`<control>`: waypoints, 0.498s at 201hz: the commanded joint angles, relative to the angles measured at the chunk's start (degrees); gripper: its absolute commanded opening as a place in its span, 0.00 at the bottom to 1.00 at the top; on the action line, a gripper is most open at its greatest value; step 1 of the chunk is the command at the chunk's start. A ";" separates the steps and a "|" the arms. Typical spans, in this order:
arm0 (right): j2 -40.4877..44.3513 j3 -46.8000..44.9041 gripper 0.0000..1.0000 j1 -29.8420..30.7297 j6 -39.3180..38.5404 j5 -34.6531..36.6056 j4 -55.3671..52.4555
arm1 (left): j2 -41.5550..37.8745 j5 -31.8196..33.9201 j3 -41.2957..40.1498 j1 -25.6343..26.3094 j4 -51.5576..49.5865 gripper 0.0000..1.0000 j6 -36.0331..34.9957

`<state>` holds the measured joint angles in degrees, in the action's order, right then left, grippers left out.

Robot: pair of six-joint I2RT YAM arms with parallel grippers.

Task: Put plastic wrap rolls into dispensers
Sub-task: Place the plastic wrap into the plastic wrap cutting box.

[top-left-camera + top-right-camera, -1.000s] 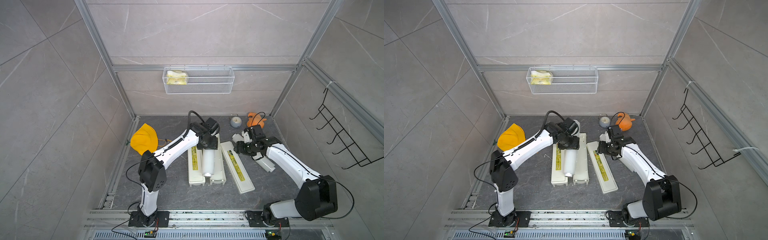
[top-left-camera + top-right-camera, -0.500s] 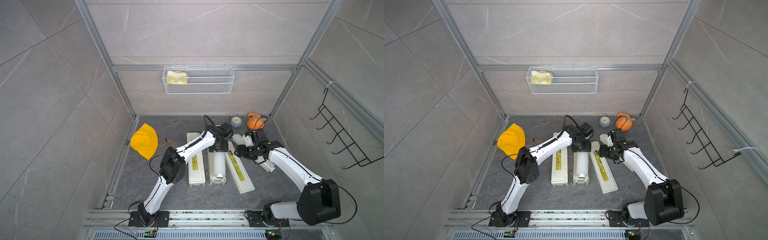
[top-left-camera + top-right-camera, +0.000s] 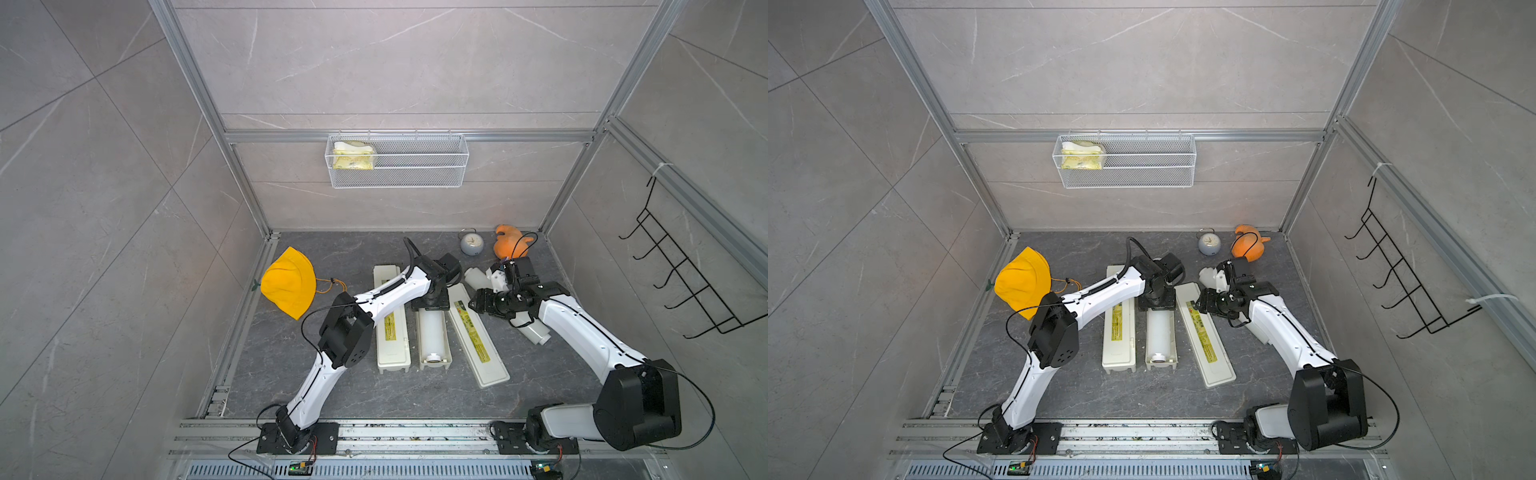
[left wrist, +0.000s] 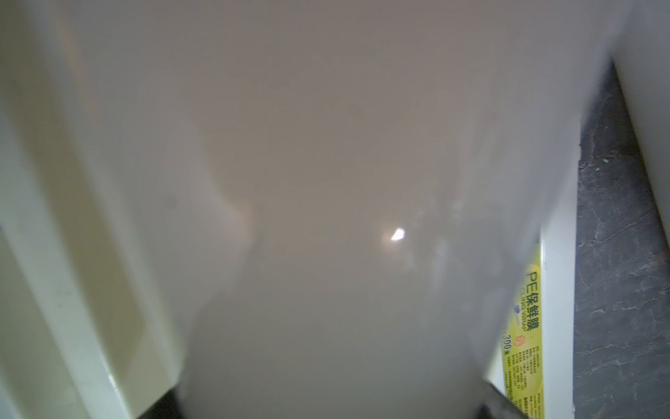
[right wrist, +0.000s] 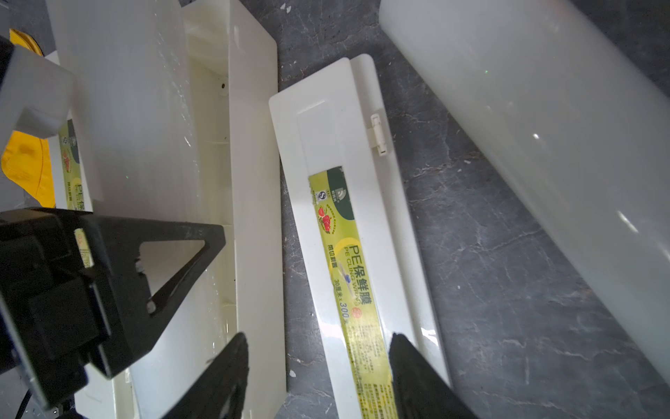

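One plastic wrap roll (image 3: 433, 338) lies in the trough of the open dispenser (image 3: 446, 357), whose yellow-labelled lid (image 3: 390, 328) lies flat beside it. My left gripper (image 3: 430, 305) is shut on that roll's far end; the roll (image 4: 326, 181) fills the left wrist view. The second dispenser (image 3: 478, 332) lies closed to the left of the open one. My right gripper (image 5: 319, 362) hangs open above the loose lid's far end, holding nothing. The second roll (image 5: 544, 163) lies on the floor beyond it, partly under my right arm (image 3: 582, 328).
A yellow hat (image 3: 289, 282) lies at the left wall. A small clock (image 3: 471, 243) and an orange toy (image 3: 509, 243) sit at the back right. A wire basket (image 3: 397, 160) hangs on the back wall, a black hook rack (image 3: 681, 282) on the right wall.
My left arm has swung its elbow round and carried the roll to the right, down into the open trough. The right gripper has barely moved.
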<state>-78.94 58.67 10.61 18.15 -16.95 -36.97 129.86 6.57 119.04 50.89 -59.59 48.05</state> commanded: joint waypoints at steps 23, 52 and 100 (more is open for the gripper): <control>0.19 -0.96 0.63 -0.31 -0.79 -1.33 1.02 | -1.44 0.18 1.27 0.43 3.59 0.55 2.83; 0.36 -1.02 0.63 -0.39 -0.79 -1.25 0.92 | -0.05 -0.27 1.46 0.42 3.35 0.56 2.49; 0.96 -1.39 0.64 -0.97 -1.03 -1.06 0.92 | -1.80 1.29 -3.38 0.40 4.44 0.68 3.35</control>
<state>-78.94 58.24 10.17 18.15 -17.41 -36.34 131.90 6.48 116.20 51.11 -56.51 49.71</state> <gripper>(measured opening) 0.636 0.693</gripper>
